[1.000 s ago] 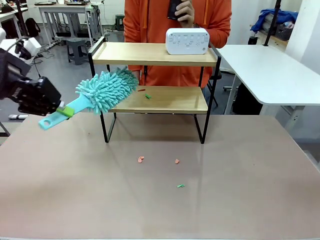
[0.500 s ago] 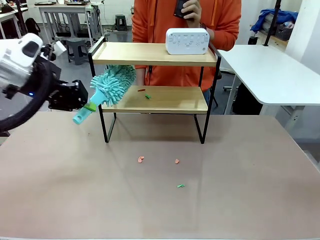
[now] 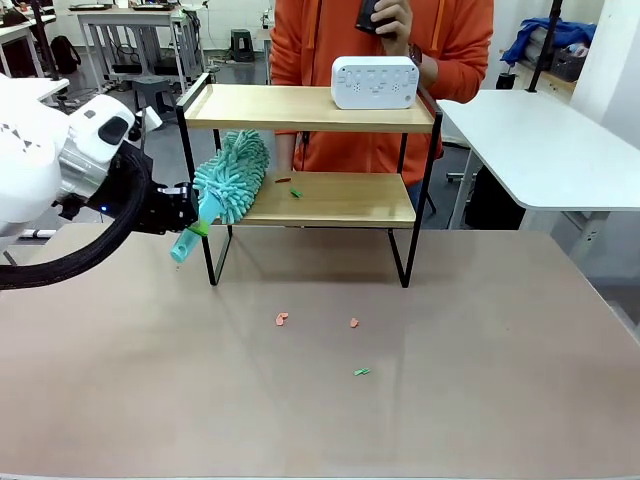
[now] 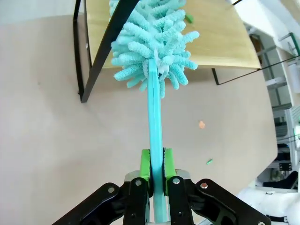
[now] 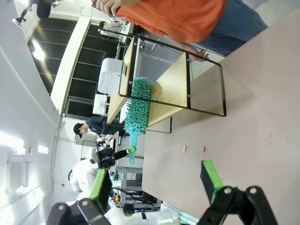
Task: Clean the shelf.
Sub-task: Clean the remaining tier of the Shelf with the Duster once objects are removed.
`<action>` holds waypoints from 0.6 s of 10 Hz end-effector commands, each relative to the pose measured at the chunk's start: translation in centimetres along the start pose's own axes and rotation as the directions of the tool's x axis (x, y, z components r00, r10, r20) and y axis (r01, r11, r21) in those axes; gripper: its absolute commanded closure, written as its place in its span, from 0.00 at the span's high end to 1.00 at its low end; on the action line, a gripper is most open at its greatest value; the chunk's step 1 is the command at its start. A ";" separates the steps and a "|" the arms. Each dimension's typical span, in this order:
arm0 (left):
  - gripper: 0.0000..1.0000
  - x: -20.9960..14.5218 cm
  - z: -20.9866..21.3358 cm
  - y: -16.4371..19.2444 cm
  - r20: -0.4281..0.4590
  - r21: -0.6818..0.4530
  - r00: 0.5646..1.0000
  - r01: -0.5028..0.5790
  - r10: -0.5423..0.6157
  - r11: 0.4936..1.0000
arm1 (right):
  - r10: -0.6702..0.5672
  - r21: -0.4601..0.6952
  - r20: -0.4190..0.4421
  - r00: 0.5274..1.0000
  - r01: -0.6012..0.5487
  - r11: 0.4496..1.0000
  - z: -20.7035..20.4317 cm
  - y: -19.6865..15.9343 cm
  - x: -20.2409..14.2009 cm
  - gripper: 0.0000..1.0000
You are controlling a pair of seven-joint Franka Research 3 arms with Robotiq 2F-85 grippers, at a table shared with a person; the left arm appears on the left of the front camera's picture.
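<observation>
Your left gripper [image 4: 157,164] is clamped on the handle of the turquoise duster [image 4: 154,47]. The shelf [image 3: 340,200] stands just ahead of its fingers, at the far edge of the table [image 3: 450,400]. The duster head lies against the left edge of the lower board. Your right gripper [image 5: 155,180] stands wide open, empty.

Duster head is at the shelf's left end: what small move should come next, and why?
Probably sweep the duster head toward the robot's right along the lower board. The left tool is shut on its handle, the head sits at the board's left end, and a green scrap and a red scrap lie just beyond it.
</observation>
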State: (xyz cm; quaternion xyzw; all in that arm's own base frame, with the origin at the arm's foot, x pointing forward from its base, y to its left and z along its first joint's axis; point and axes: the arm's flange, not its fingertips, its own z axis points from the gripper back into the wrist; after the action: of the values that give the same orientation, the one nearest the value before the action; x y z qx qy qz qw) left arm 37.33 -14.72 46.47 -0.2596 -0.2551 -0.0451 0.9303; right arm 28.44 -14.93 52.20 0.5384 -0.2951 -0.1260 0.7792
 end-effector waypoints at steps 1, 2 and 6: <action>0.13 -1.4 0.6 0.1 -0.004 0.031 1.000 -0.019 0.019 0.999 | 0.023 0.021 0.013 1.000 -0.023 1.000 -0.2 0.0 0.3 1.00; 0.13 -1.3 0.5 0.1 -0.012 0.041 0.999 -0.029 0.030 0.999 | 0.023 0.021 0.013 1.000 -0.023 1.000 -0.2 0.0 0.3 1.00; 0.13 -1.7 0.1 -0.8 -0.177 -0.095 0.984 -0.046 0.028 0.994 | 0.023 0.021 0.013 1.000 -0.023 1.000 -0.2 0.0 0.3 1.00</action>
State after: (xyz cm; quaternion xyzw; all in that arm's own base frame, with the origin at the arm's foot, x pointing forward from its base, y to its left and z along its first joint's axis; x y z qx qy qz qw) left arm 36.50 -15.72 45.40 -0.2820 -0.1921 -0.0564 0.9383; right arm 28.44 -14.93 52.20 0.5384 -0.2951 -0.1260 0.7792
